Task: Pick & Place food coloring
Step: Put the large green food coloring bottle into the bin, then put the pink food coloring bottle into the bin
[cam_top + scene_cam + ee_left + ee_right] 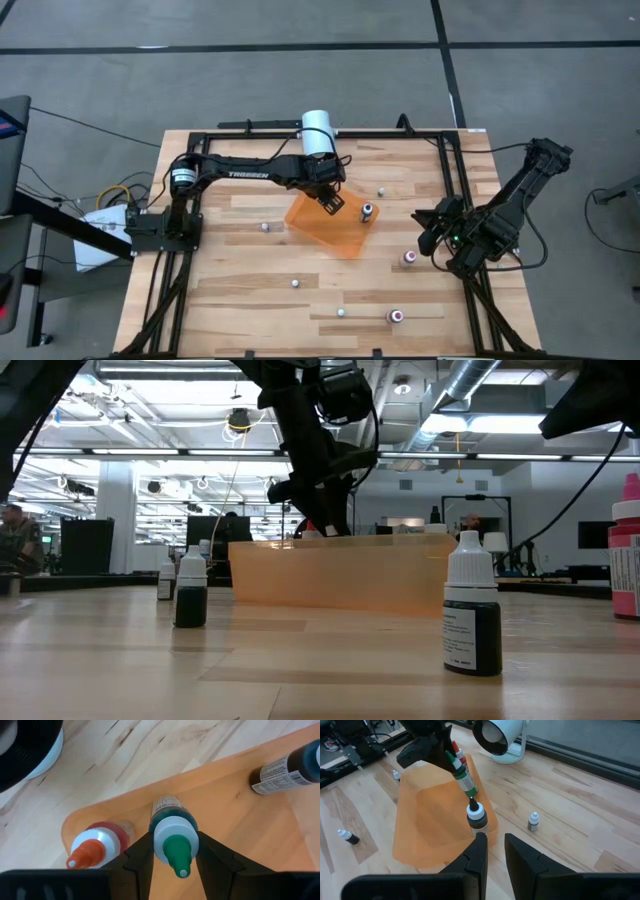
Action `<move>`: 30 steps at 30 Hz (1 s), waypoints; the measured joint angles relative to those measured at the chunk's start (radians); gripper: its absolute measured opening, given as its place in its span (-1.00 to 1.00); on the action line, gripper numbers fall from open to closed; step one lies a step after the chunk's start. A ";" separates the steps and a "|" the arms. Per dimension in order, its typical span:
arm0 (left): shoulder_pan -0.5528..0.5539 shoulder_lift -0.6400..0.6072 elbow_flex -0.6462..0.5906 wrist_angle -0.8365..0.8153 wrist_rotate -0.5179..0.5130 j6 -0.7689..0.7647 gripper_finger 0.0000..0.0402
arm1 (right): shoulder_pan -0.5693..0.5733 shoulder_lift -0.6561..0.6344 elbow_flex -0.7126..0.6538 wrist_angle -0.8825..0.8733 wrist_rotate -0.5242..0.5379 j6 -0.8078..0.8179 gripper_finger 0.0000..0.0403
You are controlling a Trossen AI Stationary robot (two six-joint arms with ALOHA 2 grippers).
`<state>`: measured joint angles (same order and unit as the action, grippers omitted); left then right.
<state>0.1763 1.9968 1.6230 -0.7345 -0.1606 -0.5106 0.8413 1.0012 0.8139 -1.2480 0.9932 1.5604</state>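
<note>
Left gripper (172, 851) has its jaws pinching the green-capped bottle (172, 832) over the orange tray (325, 225) — long axis tilted, base aimed down at the tray. Right gripper (492, 851) waits nearby, jaws nearly closed.

The left gripper (331, 203) hangs over the orange tray (325, 228), so the way down is blocked there. A dark bottle (367, 211) stands at the tray's edge. The big white cylinder (319, 133) crowds the back. The front of the table (230, 300) has wide bare wood.

pink bottle (626, 550) cut by frame edge, scattered bottles' (296, 283) colours unreadable
</note>
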 joint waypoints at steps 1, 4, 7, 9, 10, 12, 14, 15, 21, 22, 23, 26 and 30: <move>0.000 0.000 0.000 0.000 0.000 0.000 -0.39 | 0.000 0.000 0.000 0.000 0.000 0.000 -0.72; 0.000 0.000 0.000 0.000 0.000 0.000 -0.39 | 0.000 0.000 0.000 0.000 0.000 0.000 -0.72; 0.000 0.000 0.000 0.000 -0.001 0.001 -0.39 | 0.000 0.000 0.000 0.000 0.000 0.000 -0.72; 0.001 0.000 0.000 0.000 -0.001 0.009 -0.39 | 0.000 0.000 0.000 0.000 0.000 0.000 -0.72; 0.001 0.000 0.000 0.000 -0.002 0.014 -0.38 | 0.000 0.000 0.000 0.000 0.000 0.001 -0.72; 0.001 0.000 0.000 0.000 -0.005 0.020 -0.33 | 0.000 0.000 0.000 0.000 0.000 0.001 -0.72; 0.001 0.000 0.000 0.001 -0.008 0.020 -0.26 | 0.000 0.000 0.000 0.001 0.000 0.001 -0.72; 0.001 0.000 0.000 0.001 -0.008 0.020 -0.22 | 0.000 0.000 0.000 0.002 0.000 0.001 -0.72; 0.001 0.000 0.000 0.000 -0.008 0.020 -0.02 | 0.000 0.000 0.000 0.004 0.000 0.002 -0.72; 0.002 0.000 0.006 -0.011 -0.008 0.020 0.00 | 0.000 0.000 0.000 0.004 0.000 0.002 -0.72; 0.004 0.000 0.020 -0.033 -0.008 0.020 0.01 | 0.000 0.000 0.000 0.004 0.000 0.002 -0.72; 0.011 -0.001 0.089 -0.105 -0.008 0.020 0.02 | 0.000 0.000 0.000 0.004 -0.001 0.001 -0.72; 0.019 -0.001 0.227 -0.280 -0.009 0.011 0.02 | 0.000 0.000 0.000 0.004 -0.020 0.001 -0.72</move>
<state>0.1951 1.9961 1.8498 -1.0142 -0.1693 -0.4998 0.8417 1.0013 0.8139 -1.2438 0.9728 1.5616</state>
